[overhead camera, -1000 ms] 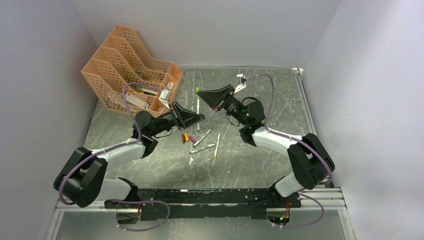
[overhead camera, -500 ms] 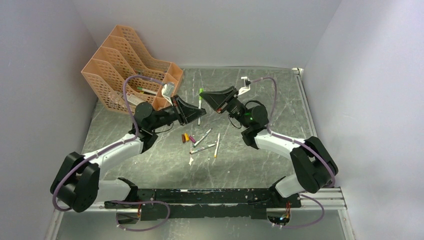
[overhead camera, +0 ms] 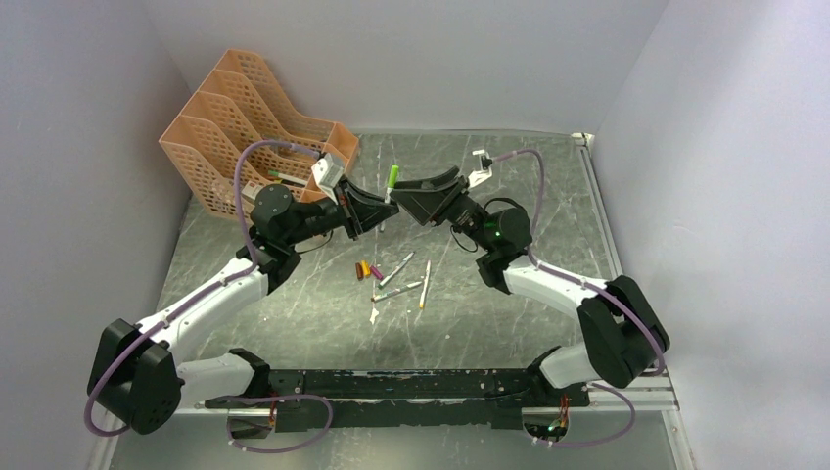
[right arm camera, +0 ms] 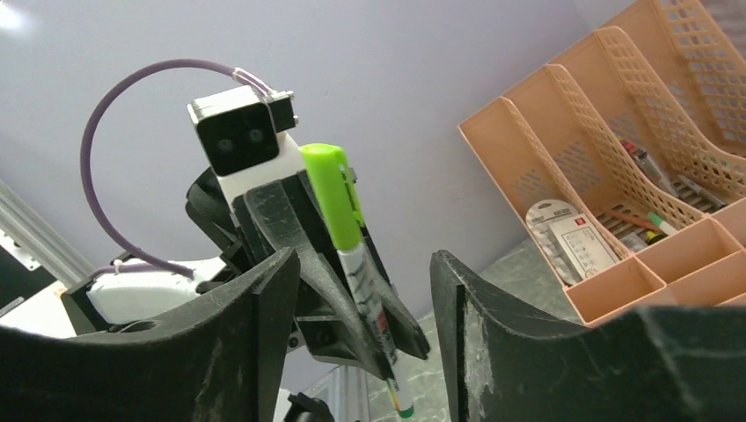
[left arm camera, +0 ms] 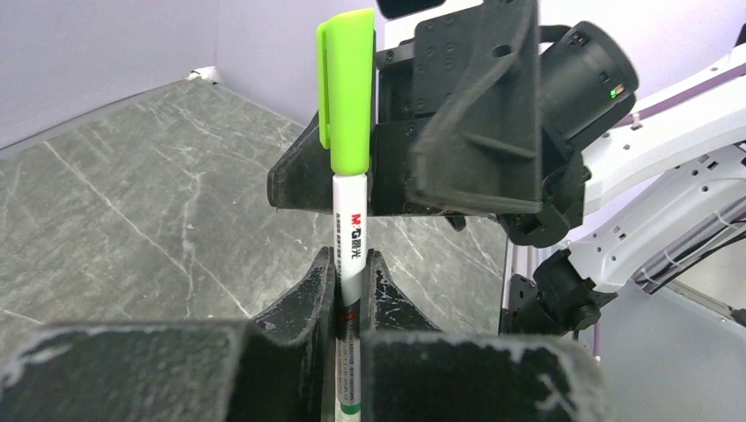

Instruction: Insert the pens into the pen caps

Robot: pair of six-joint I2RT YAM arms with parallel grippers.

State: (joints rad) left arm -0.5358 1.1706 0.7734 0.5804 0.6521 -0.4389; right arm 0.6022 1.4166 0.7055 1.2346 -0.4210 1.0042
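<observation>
My left gripper [overhead camera: 384, 208] is shut on a white pen with a green cap [overhead camera: 392, 176] on it, held upright above the table. In the left wrist view the pen [left arm camera: 349, 237] stands pinched between my fingers, cap [left arm camera: 346, 88] on top. My right gripper [overhead camera: 403, 204] is open and empty, facing the left one closely; its wrist view shows the pen [right arm camera: 365, 290] between its spread jaws, untouched. On the table lie three loose pens [overhead camera: 396, 268] [overhead camera: 397, 291] [overhead camera: 425, 284] and brown, yellow and magenta caps [overhead camera: 366, 269].
An orange mesh file organiser [overhead camera: 250, 137] with pens and boxes inside stands at the back left; it also shows in the right wrist view [right arm camera: 616, 158]. A tiny white scrap [overhead camera: 374, 315] lies near the pens. The metal rail [overhead camera: 411, 387] runs along the near edge.
My left gripper has risen and turned with the green-capped pen. My right gripper has stayed close to it, and is now open around the pen.
</observation>
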